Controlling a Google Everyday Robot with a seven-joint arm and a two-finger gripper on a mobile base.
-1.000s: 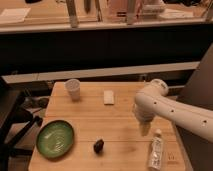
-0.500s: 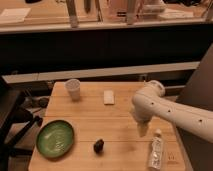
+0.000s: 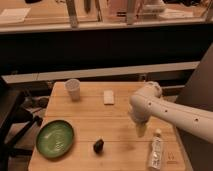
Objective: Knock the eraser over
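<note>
the eraser [image 3: 98, 146], a small dark lump, stands upright near the front edge of the wooden bench [image 3: 120, 117], just right of a green plate [image 3: 55, 138] and untouched. over the last second it has not shifted. the robot's white arm [image 3: 170, 112] has edged a little to the left, bringing the gripper [image 3: 141, 131] low over the bench on the right half. the gripper hangs beneath the bulky wrist, near the eraser but clearly apart from it, with bare wood between them. whether the gripper is apart or together cannot be told from this view.

the small drift suggests the approach is under way but contact is not yet made. a further sideways sweep to the left, kept low, would likely be needed to tip the lump.

elsewhere on the pale, plank-topped bench, a white cup [image 3: 73, 89] and a flat white block [image 3: 108, 97] sit toward the back. a clear bottle [image 3: 156, 152] stands at the front right, just beside the gripper's path. behind the bench runs a dark wall band under a long light counter, and a black chair [image 3: 10, 120] sits at the left.
</note>
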